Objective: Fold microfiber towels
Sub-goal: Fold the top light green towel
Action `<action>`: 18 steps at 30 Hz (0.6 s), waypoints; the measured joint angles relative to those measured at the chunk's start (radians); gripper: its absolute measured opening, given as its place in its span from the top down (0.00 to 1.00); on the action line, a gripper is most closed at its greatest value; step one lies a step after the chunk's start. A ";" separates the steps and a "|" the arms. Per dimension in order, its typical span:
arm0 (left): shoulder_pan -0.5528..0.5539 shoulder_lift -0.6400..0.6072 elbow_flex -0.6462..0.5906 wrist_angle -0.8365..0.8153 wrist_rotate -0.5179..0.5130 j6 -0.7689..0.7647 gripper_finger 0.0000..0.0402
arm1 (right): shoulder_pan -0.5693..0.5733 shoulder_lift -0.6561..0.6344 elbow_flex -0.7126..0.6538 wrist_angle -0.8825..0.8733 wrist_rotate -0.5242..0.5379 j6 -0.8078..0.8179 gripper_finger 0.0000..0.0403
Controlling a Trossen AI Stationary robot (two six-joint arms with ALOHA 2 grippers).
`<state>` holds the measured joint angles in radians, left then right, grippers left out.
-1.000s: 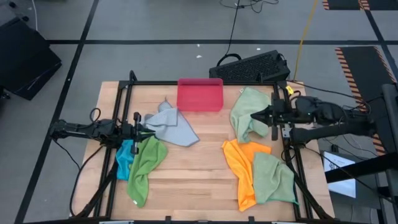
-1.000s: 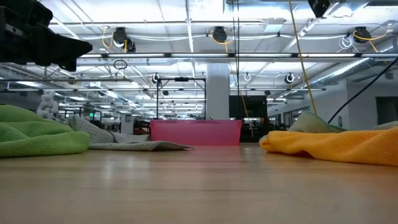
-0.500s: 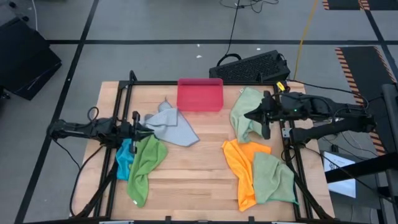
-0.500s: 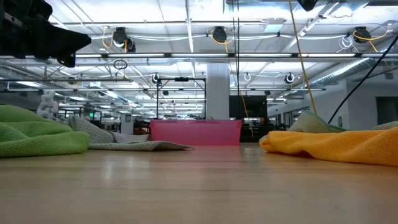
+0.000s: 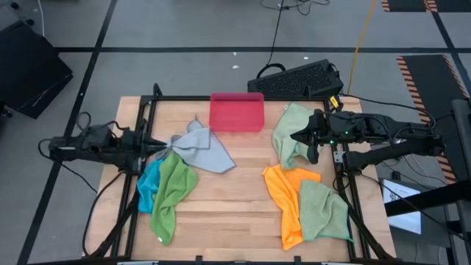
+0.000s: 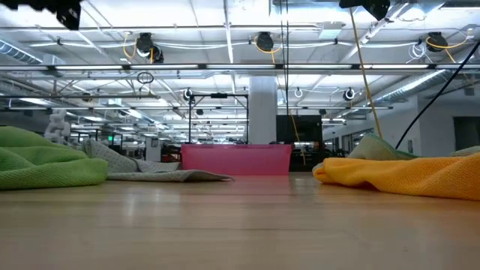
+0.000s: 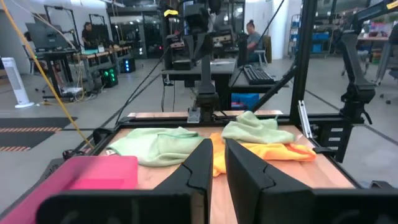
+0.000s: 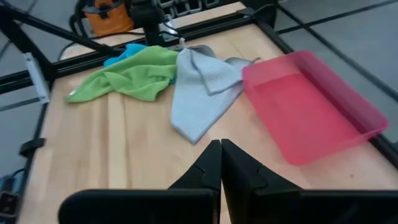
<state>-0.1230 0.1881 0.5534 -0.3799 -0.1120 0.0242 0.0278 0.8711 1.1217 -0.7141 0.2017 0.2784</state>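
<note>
Light wooden table [image 5: 235, 199] carries six soft microfiber towels. Left side: light grey towel [image 5: 202, 147] spread near the middle, bright green towel [image 5: 173, 195] crumpled beside it, bright blue towel [image 5: 149, 182] partly under the green one. Right side: pale green towel [image 5: 291, 131] bunched up, orange towel [image 5: 283, 193] below it, second pale green towel [image 5: 324, 210] overlapping the orange. Rigid pink-red rectangular tray [image 5: 237, 112] sits at the table's far edge, empty. Left gripper [image 5: 163, 145] hangs at the left table edge, just beside the grey towel's corner, fingers narrow with a slim gap, holding nothing. Right gripper [image 5: 294, 136] is above the pale green towel, fingers pressed together, holding nothing.
</note>
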 joint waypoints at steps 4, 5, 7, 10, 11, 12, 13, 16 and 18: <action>0.000 0.139 0.154 -0.108 0.012 -0.001 0.88 | 0.028 0.000 -0.018 0.011 0.056 0.020 1.00; 0.000 0.174 0.188 -0.137 0.013 -0.001 0.88 | 0.037 0.000 -0.024 0.016 0.067 0.028 1.00; 0.000 0.242 0.248 -0.197 0.015 -0.001 0.88 | 0.060 0.003 -0.039 0.031 0.096 0.045 1.00; 0.000 0.335 0.308 -0.257 0.015 -0.001 0.88 | 0.095 0.008 -0.074 0.077 0.133 0.058 1.00; 0.000 0.362 0.321 -0.267 0.015 0.000 0.88 | 0.105 0.012 -0.087 0.097 0.142 0.063 1.00; 0.000 0.386 0.330 -0.273 0.015 0.005 0.88 | 0.113 0.015 -0.097 0.114 0.144 0.071 1.00; -0.001 0.408 0.334 -0.277 0.015 0.011 0.88 | 0.121 0.019 -0.107 0.124 0.145 0.081 1.00; -0.013 0.463 0.336 -0.276 0.015 0.027 0.88 | 0.148 0.043 -0.128 0.136 0.174 0.130 1.00; -0.025 0.504 0.336 -0.276 0.015 0.029 0.88 | 0.176 0.064 -0.146 0.134 0.217 0.164 1.00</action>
<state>-0.1485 0.6920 0.8894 -0.6561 -0.0967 0.0536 0.2036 0.9347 0.9762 -0.5801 0.4184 0.4428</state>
